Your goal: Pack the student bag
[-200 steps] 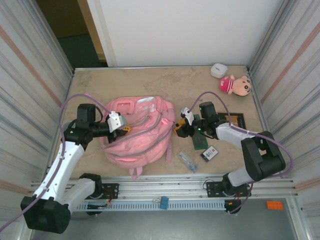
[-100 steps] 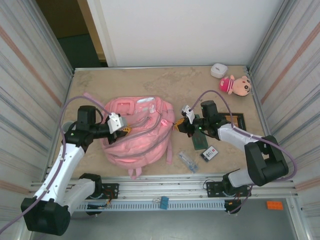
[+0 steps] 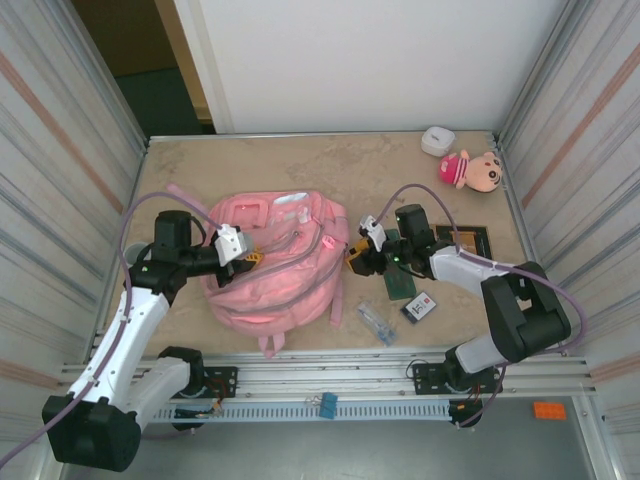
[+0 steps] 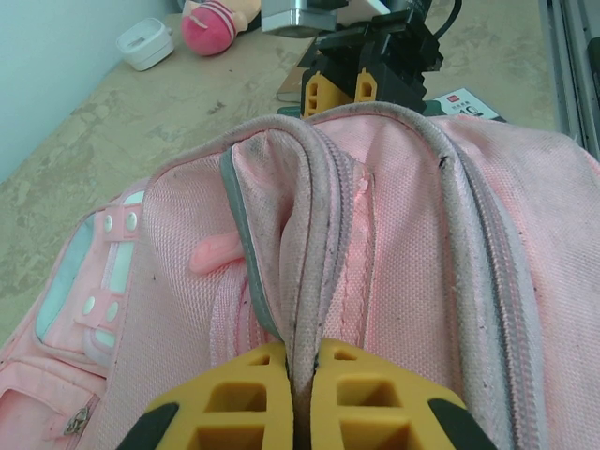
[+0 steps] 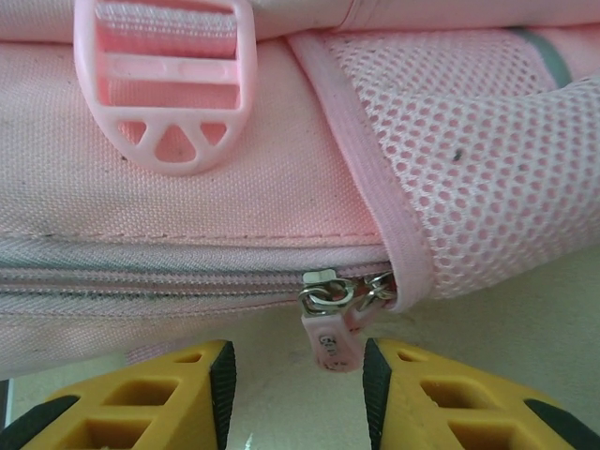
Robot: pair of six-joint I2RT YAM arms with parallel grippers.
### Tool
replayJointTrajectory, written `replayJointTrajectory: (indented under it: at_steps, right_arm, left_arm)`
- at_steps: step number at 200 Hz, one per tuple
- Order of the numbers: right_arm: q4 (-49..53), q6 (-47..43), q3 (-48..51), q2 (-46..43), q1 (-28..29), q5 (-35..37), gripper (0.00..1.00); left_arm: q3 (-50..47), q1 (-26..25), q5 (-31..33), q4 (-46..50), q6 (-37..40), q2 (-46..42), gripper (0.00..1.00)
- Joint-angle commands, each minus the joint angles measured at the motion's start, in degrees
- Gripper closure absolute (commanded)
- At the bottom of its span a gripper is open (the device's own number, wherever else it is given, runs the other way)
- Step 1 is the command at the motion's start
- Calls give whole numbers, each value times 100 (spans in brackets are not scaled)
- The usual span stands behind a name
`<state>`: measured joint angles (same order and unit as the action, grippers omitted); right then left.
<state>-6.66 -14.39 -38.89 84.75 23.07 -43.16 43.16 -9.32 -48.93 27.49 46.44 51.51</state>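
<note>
1. While it lies flat on the table [image 3: 300, 170], left of centre, the student bag [image 3: 275, 275] has a fold of its zipped edge pinched in the left gripper [image 4: 302, 375], jaws closed tight on the pink fabric
2. right gripper [image 5: 295, 380] sits at the bag's right side, jaws apart; pink zipper pull [image 5: 328, 337] hangs between the fingers, touching neither
3. pink buckle [image 5: 169, 103] and mesh pocket [image 5: 469, 141] sit just above the pull
4. green card [image 3: 400, 283], small pack [image 3: 419, 307] and clear packet [image 3: 375, 322] lie on the table just right of the bag
5. plush doll [image 3: 475, 170] and white case [image 3: 437, 140] are in the far right corner, well apart from the bag
</note>
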Motion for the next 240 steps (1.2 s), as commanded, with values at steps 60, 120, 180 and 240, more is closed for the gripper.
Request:
replayJointTrajectory:
  at_steps: [60, 120, 180, 240]
  right_arm:
    - [-361, 47, -147, -3, 29, 212, 93]
    - [19, -117, -113, -303, 7, 18, 100]
    - [-145, 37, -130, -42, 0, 317, 61]
    - [-601, 193, -199, 189, 34, 359, 56]
  left_arm:
    - [113, 51, -293, -434, 32, -176, 100]
    - [53, 58, -113, -375, 96, -167, 100]
    - [63, 69, -494, -610, -150, -224, 100]
    - [59, 100, -775, -709, -335, -229, 100]
